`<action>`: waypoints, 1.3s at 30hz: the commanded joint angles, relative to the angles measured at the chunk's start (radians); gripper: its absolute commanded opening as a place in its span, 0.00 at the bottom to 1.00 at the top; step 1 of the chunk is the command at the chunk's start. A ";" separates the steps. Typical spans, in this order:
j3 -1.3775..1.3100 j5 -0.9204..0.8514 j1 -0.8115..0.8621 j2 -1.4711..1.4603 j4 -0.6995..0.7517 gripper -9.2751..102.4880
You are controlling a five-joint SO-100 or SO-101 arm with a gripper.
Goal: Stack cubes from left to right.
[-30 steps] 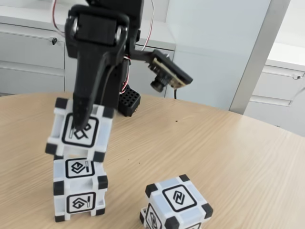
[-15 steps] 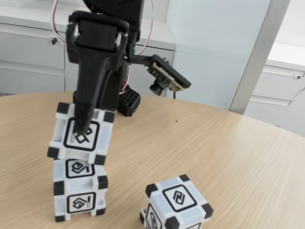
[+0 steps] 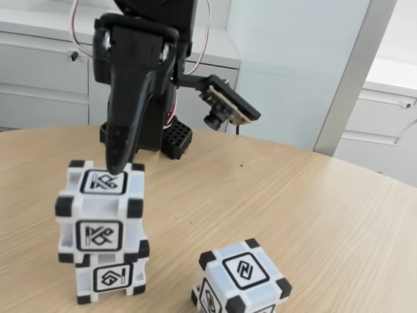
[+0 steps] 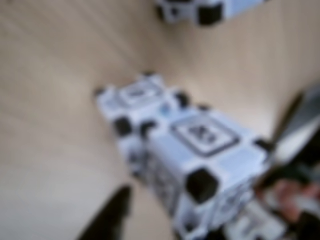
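Below your claw (image 3: pixel 117 166), whose fingers stand spread and grip nothing, the upper cube (image 3: pixel 99 210) sits skewed on the lower cube (image 3: pixel 111 277); fetch the third cube (image 3: pixel 242 277) next.

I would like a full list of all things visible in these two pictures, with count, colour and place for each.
Cubes: three, white with black corners. Upper cube sits on the lower cube at the left of the fixed view, shifted off-centre; the loose cube stands apart on the table to the right.
Table: one, light wood, under everything.
Cabinets: grey, behind the table.
Pillar: one, grey, right background.
Arm: one, black, above the stack.
Camera: one, on the arm.
End effector: one, black, fingertip at the upper cube's top; open.
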 commanded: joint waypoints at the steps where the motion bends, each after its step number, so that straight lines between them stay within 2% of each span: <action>1: -0.009 0.006 0.008 0.018 0.000 0.42; 18: -0.035 0.089 -0.015 0.023 0.003 0.44; 32: -0.186 0.160 -0.015 0.031 0.009 0.42; 39: -0.307 0.218 -0.034 0.322 0.233 0.42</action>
